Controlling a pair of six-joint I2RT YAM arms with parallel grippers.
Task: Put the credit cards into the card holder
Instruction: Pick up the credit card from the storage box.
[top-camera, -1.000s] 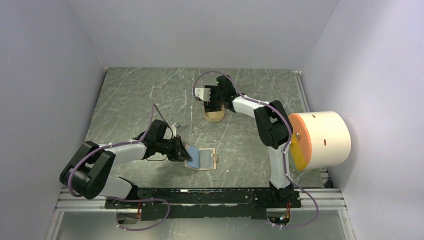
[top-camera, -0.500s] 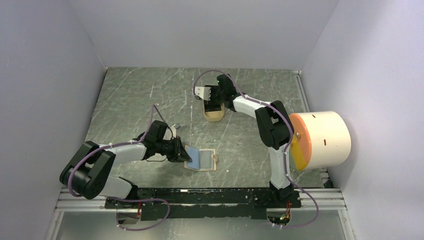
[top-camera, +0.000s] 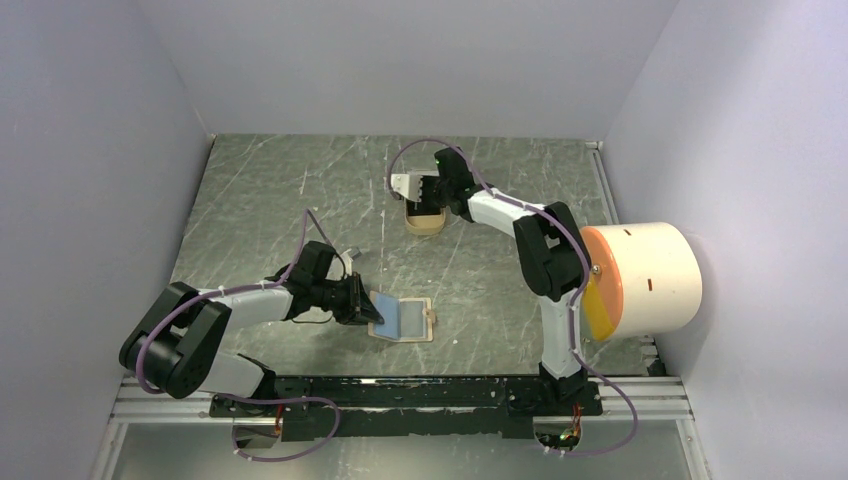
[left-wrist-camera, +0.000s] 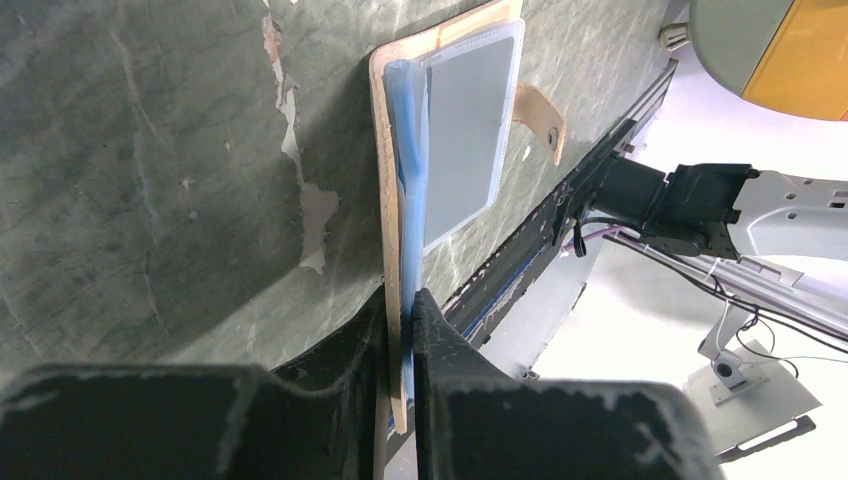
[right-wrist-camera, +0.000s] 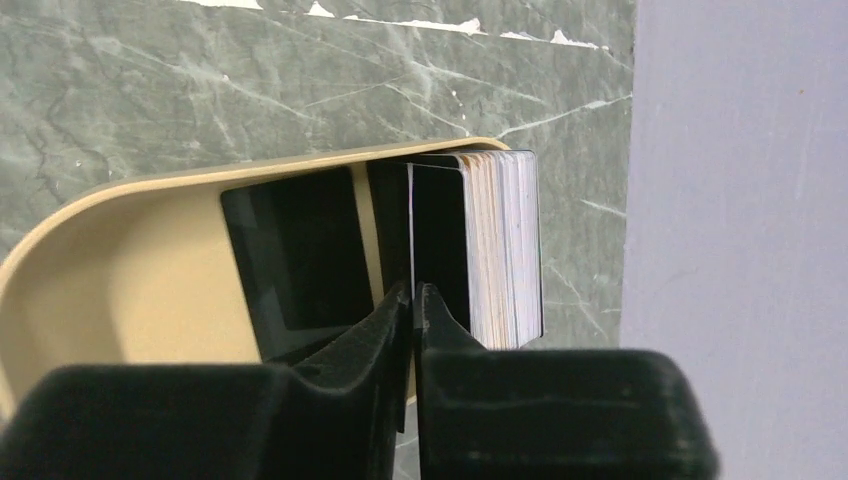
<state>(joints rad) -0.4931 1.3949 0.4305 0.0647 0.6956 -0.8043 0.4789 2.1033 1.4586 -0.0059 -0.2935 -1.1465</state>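
The card holder (top-camera: 405, 319) lies open on the table, tan outside with a bluish-silver pocket (left-wrist-camera: 470, 130) and a small tab (left-wrist-camera: 540, 115). My left gripper (top-camera: 364, 305) (left-wrist-camera: 405, 300) is shut on its left edge, pinching the tan cover and the blue sleeve together. At the back, my right gripper (top-camera: 424, 196) (right-wrist-camera: 412, 292) reaches into the oblong tan tray (top-camera: 427, 226) (right-wrist-camera: 110, 300). It is shut on a thin credit card (right-wrist-camera: 411, 225) seen edge-on. A black card (right-wrist-camera: 300, 250) lies in the tray to its left. A stack of cards (right-wrist-camera: 505, 250) stands on edge to its right.
A big white cylinder with an orange face (top-camera: 640, 280) sits at the right beside the right arm. Grey walls close in the table at left, back and right. A black rail (top-camera: 400, 392) runs along the front edge.
The right gripper's jaws have closed onto a card in the tray, and the gripper has shifted slightly toward the back. The left gripper and the card holder have not moved.
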